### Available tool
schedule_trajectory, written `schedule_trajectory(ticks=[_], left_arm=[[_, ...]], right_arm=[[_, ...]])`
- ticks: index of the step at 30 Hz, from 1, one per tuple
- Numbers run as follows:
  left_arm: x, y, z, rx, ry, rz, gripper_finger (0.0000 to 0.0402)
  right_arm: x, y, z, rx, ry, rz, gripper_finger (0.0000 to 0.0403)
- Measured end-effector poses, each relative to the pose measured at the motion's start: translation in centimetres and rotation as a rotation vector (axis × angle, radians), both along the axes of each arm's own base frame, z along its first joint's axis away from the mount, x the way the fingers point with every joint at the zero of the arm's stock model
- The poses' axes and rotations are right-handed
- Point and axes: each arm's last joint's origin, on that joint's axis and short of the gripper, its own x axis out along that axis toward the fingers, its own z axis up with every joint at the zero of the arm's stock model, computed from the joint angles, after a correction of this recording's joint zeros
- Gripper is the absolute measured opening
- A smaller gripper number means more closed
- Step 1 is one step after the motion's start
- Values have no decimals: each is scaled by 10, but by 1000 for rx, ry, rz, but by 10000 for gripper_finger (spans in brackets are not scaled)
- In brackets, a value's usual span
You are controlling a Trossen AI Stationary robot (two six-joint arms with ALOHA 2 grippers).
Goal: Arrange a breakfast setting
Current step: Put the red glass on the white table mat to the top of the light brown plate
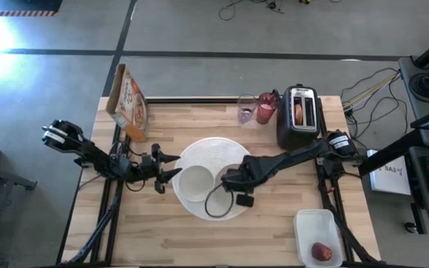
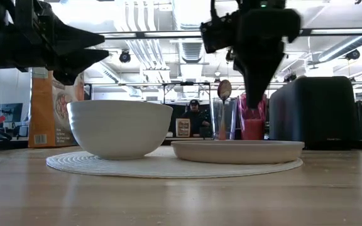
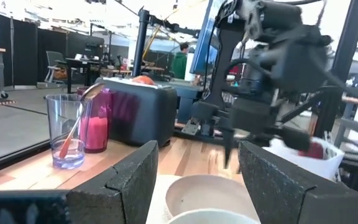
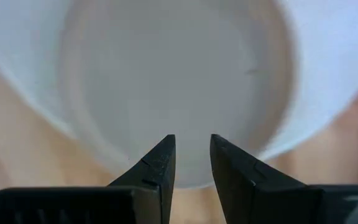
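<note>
Right gripper hangs over the small grey plate, fingers slightly parted, gripping nothing. That shallow round plate lies flat on the large round white placemat, beside the upright small white bowl. Left gripper, half open and empty, waits beside the bowl.

no readable text, cereal box print illegible

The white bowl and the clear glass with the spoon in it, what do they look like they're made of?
White bowl: probably glazed ceramic or melamine; opaque, thick-walled, smooth with a soft sheen. Clear glass: transparent glass or clear plastic, since the spoon and background show through; which one is hard to tell.
</note>
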Motion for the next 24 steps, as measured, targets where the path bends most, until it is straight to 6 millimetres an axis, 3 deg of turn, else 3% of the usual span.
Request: schedule_trajectory(ticks=[10, 19, 24], left_arm=[[-1, 0, 3, -9, -30, -10, 208], [3, 0, 14, 15, -77, 5, 208], [8, -2, 22, 85, -89, 25, 208]], right_arm=[[-1, -63, 24, -149, 3, -4, 89], [-31, -130, 52, -215, 42, -174, 93], [-44, -157, 64, -223, 23, -220, 97]])
